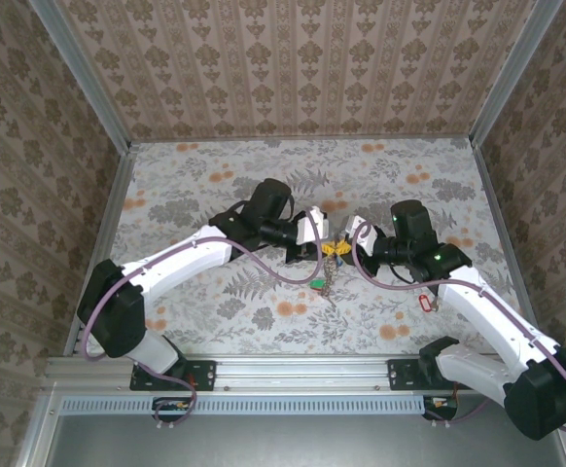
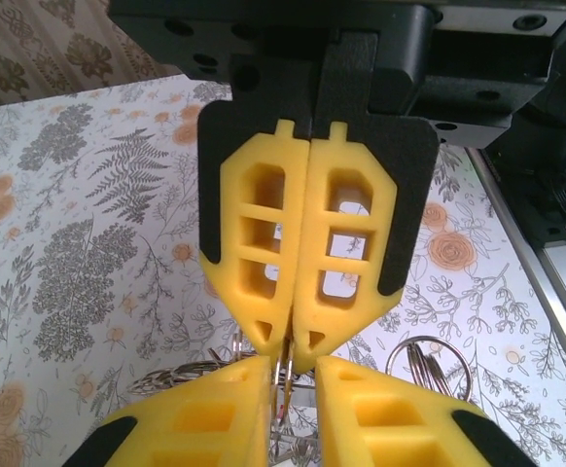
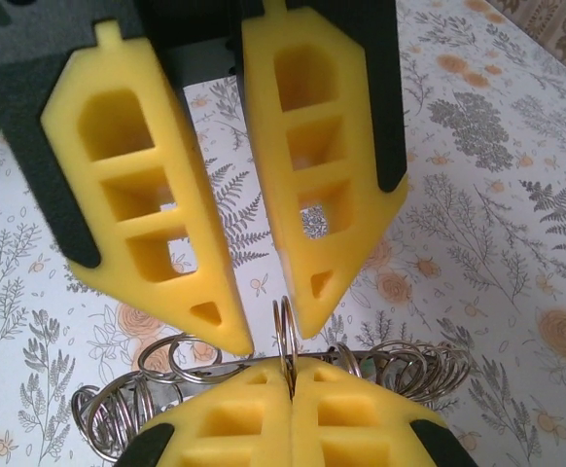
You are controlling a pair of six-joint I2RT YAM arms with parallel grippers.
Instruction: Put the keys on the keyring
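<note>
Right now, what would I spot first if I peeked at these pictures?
Bright yellow fingers meeting in the middle: the right gripper pinches a thin loop of the silvery, chain-like metal keyring, and the left gripper faces it, nearly closed. A small red key tag lies apart beside the right arm.

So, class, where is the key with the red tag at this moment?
In the top view, the red-tagged key lies on the table right of centre, just beside the right arm and apart from the keyring in the middle.
</note>
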